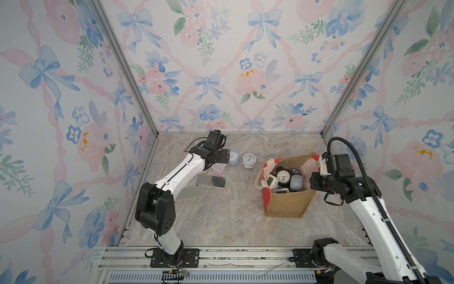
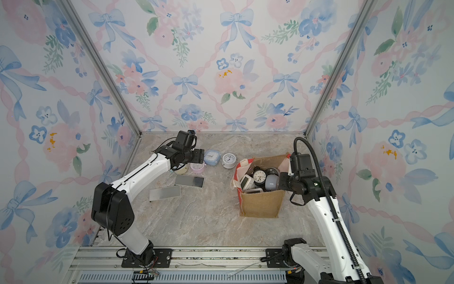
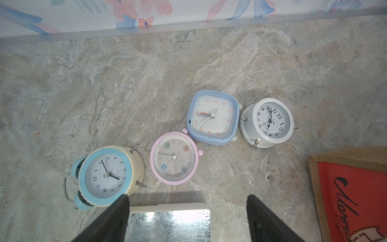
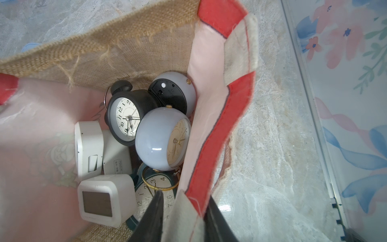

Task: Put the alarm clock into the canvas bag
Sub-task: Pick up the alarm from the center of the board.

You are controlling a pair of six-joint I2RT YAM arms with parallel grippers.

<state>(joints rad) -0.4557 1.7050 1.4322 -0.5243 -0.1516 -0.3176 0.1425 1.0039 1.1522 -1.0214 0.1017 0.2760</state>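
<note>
Pinching canvas bag (image 1: 287,204): right end effector (image 4: 185,196); left one (image 3: 187,198) open, empty, near four clocks (image 3: 173,157).

canvas bag (image 1: 290,204) mouth open, but clock pile (image 4: 163,138) fills bottom, so room only on top. right gripper (image 4: 184,201) pinching right rim, that edge blocked. table (image 1: 233,216) bare between bag and flat mirror slabs (image 1: 211,181). back cluster tight: blue square clock (image 3: 212,117) crowding pink clock (image 3: 173,158), white round clock (image 3: 268,122) just beside, barely finger gaps.

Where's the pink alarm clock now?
The pink alarm clock lies far left on the table below the left gripper; left wrist view shows it between the twin-bell clock and blue square clock.
</note>
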